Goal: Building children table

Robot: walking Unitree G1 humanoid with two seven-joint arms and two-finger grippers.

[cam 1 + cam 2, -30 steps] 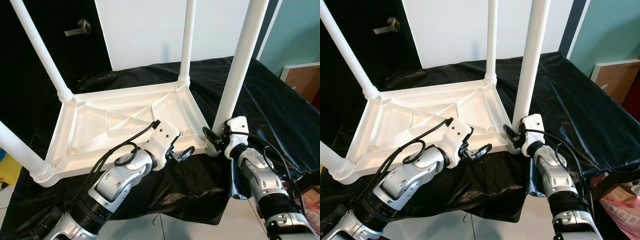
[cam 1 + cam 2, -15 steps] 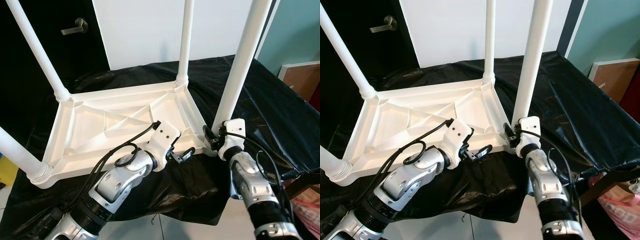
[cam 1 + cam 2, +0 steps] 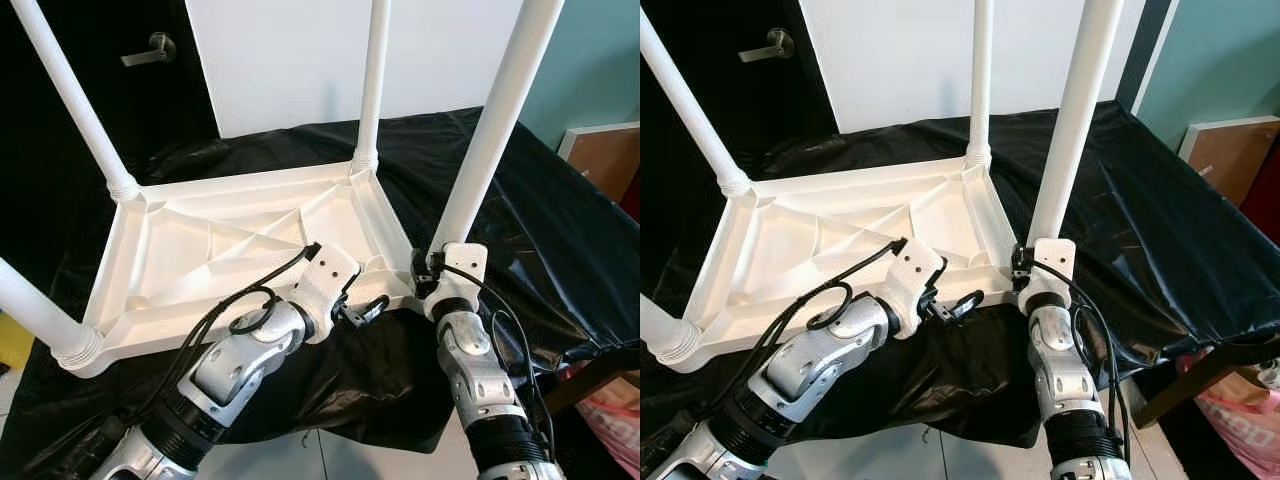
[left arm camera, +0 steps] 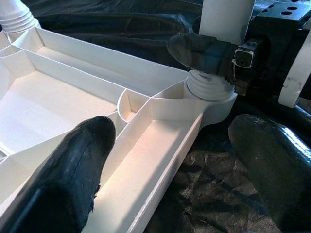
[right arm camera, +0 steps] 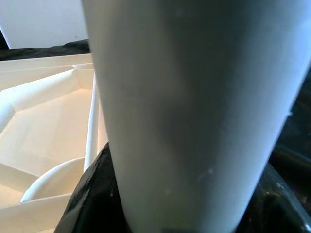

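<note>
A white plastic children's table lies upside down on a black cloth, its legs pointing up. My right gripper is shut on the base of the near right leg; the right wrist view shows that leg tight between the black fingers. My left gripper is open at the table's near rim, just left of that corner. In the left wrist view one finger is over the tabletop's inside and the other over the cloth, with the rim between them.
Three more legs stand at the far left, far right and near left. Behind are a dark door with a handle and a white wall. A brown board and a pink bag sit to the right.
My right forearm has swung left and now stands almost straight under the near right leg's base, still gripping it. The left arm has hardly moved.
</note>
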